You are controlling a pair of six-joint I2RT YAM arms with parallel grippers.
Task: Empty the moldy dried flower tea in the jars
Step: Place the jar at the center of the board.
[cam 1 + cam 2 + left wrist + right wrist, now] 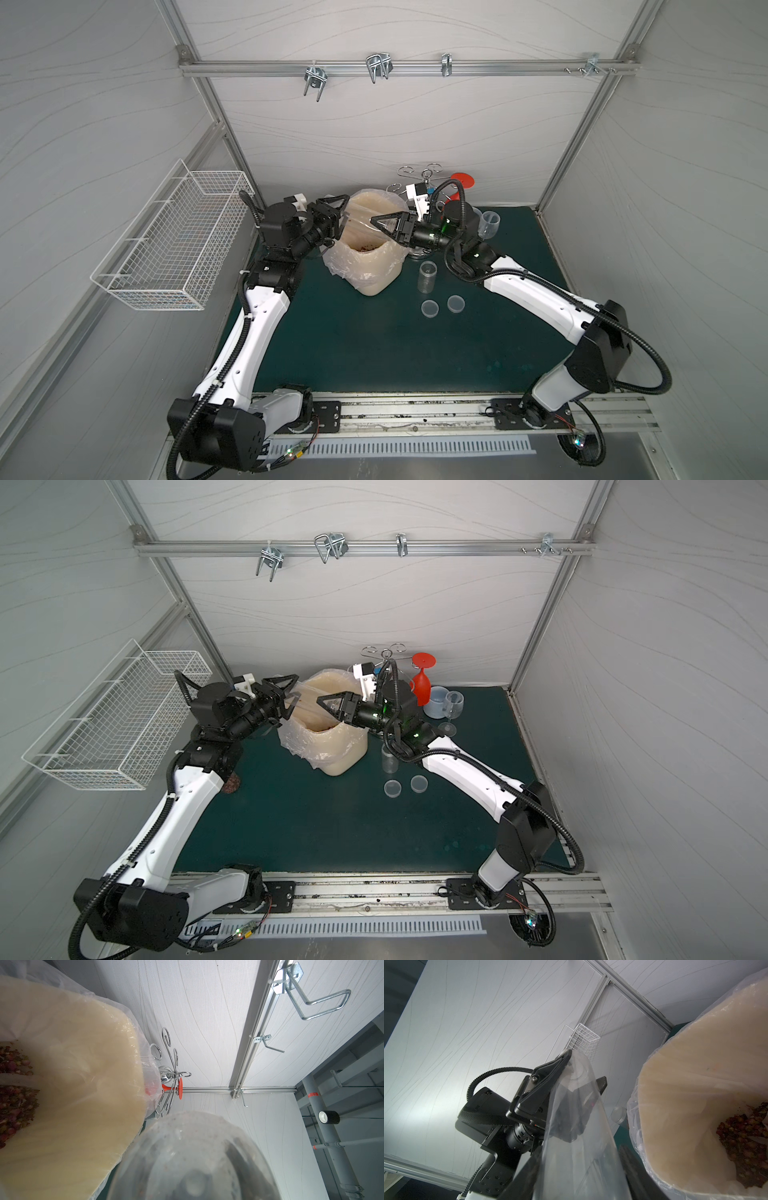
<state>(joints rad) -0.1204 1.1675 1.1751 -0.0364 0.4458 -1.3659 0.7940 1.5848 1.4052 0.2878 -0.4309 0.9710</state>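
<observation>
In both top views we are looking down from high above the front edge, facing the back wall point(395, 124), with the green mat point(374, 353) and lined bin point(374, 278) far below. At the left wrist we are peering close along a clear jar point(187, 1157), past the bin toward the wall hooks point(324, 1003). At the right wrist we are gazing sideways across the bin at the left gripper point(584, 1068). Both wrist views are sharing the bin's dried flowers point(14, 1101).
</observation>
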